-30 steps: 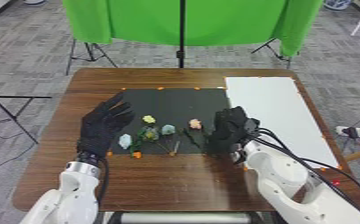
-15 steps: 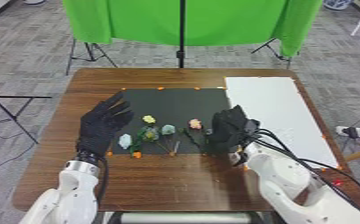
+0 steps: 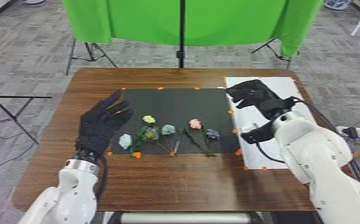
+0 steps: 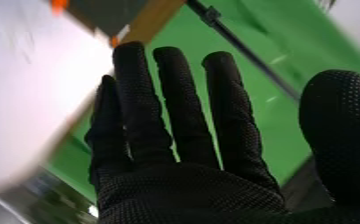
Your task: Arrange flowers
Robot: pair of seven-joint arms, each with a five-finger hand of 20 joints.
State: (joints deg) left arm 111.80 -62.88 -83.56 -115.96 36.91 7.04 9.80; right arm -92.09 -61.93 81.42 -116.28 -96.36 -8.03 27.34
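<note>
Where the brown table [image 3: 194,185] comes closest to my head view, its bare wood leads up to a dark mat [image 3: 181,105], with a white sheet [image 3: 256,155] beside it on the right. Orange markers [image 3: 136,155] dot the edges.

Nearest on the mat lies a pale bluish-white flower [image 3: 125,141], toward the left side. A little farther up are a muted green bloom [image 3: 149,134] — I think it's one, though leaves and stems tangle there — and a purplish-blue flower [image 3: 212,134] near the mat's right side. Between those two sits a small blue-green flower [image 3: 168,130], then a pink one [image 3: 195,123], and the yellow flower [image 3: 149,119] lies farthest off. All of them lie flat, most stems pointing back toward me.

My left hand [image 3: 105,120] hangs at the mat's left edge, wide, fingers spread and nothing in it. My right hand [image 3: 255,94] is over the far part of the white sheet, well apart from the flowers. In the right wrist view it's wide too — fingers [image 4: 185,110] straight, thumb [image 4: 336,120] standing away, nothing held.

Beyond the table's far edge, I have a black pole [image 3: 181,52] in front of a green cloth [image 3: 230,25], over grey carpet [image 3: 141,54].
</note>
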